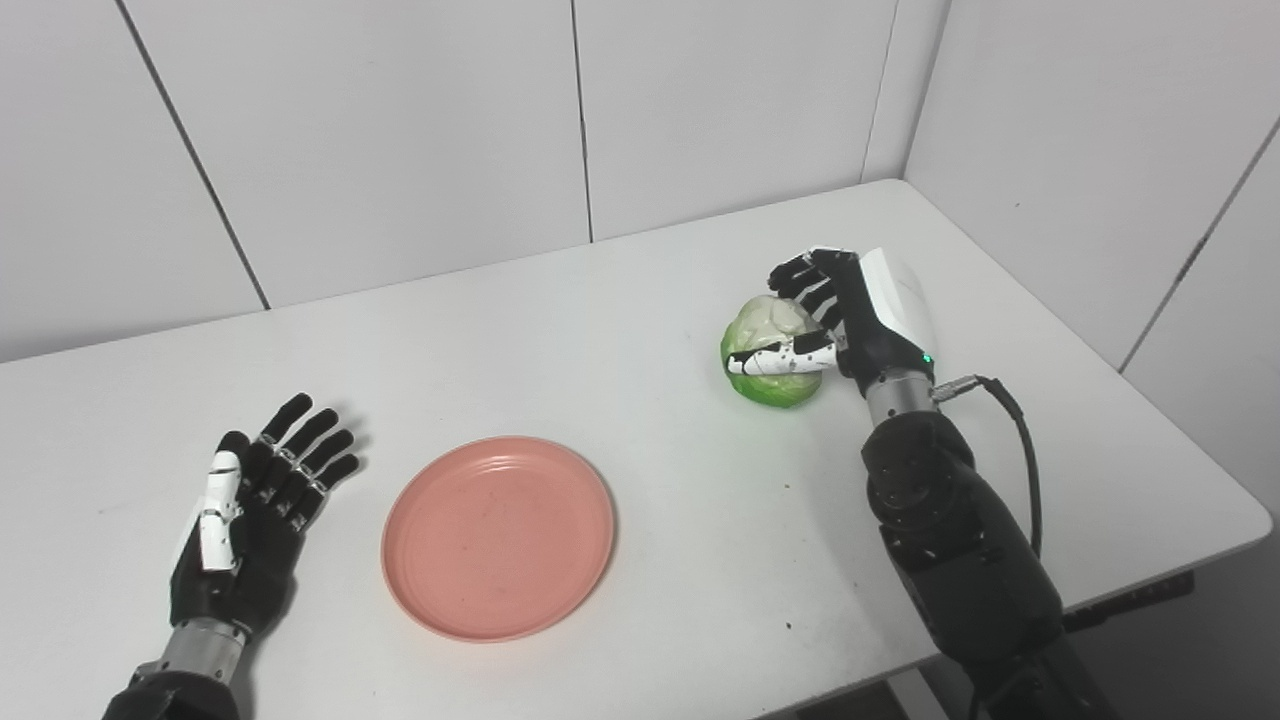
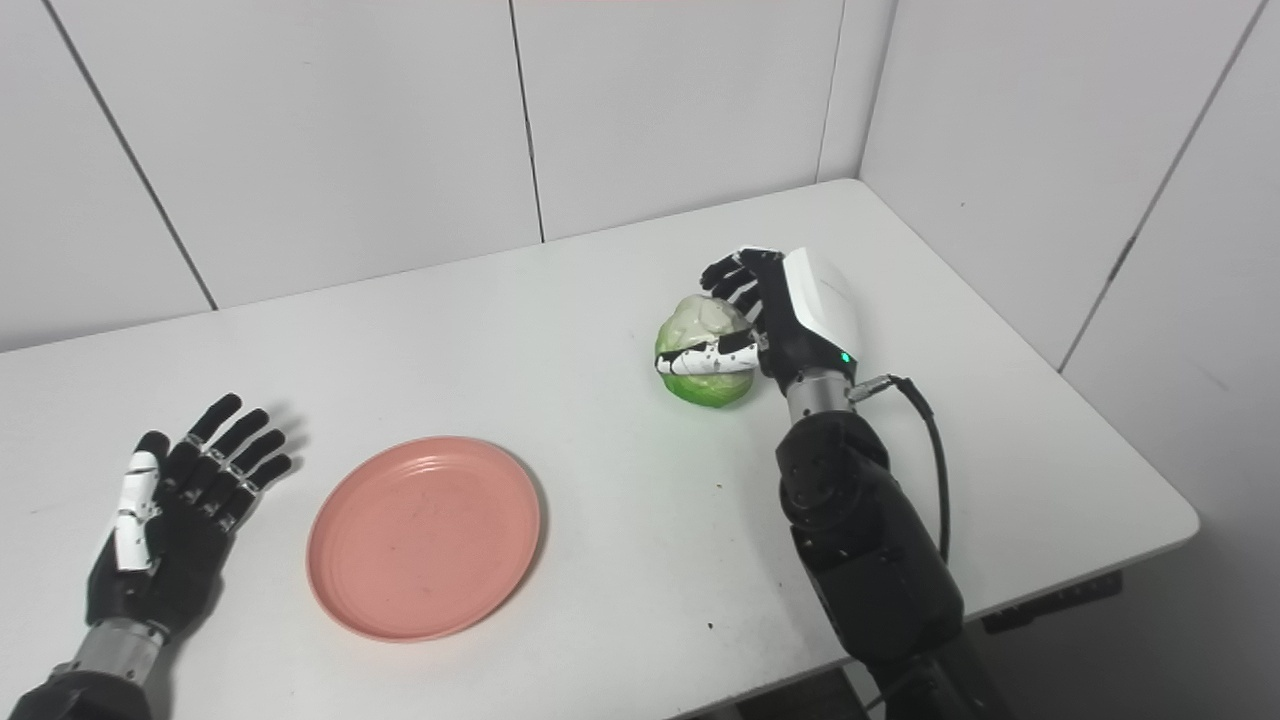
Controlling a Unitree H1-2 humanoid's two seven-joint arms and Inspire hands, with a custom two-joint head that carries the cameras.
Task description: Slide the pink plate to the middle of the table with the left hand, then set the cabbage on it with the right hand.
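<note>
Two steps make up this job, and the first looks done: the pink plate [image 1: 498,537] lies empty at lower centre of the tabletop [image 1: 620,300], with the left hand [image 1: 255,510] beside it, fingers spread and holding nothing. At right of centre, the right hand [image 1: 835,315] wraps its fingers [image 1: 780,358] around the cabbage [image 1: 772,350], which seems to rest on the tabletop. Carrying it to the plate remains.

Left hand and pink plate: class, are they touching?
Apart. The left eye view shows bare table between the open left hand and the pink plate's rim.
</note>
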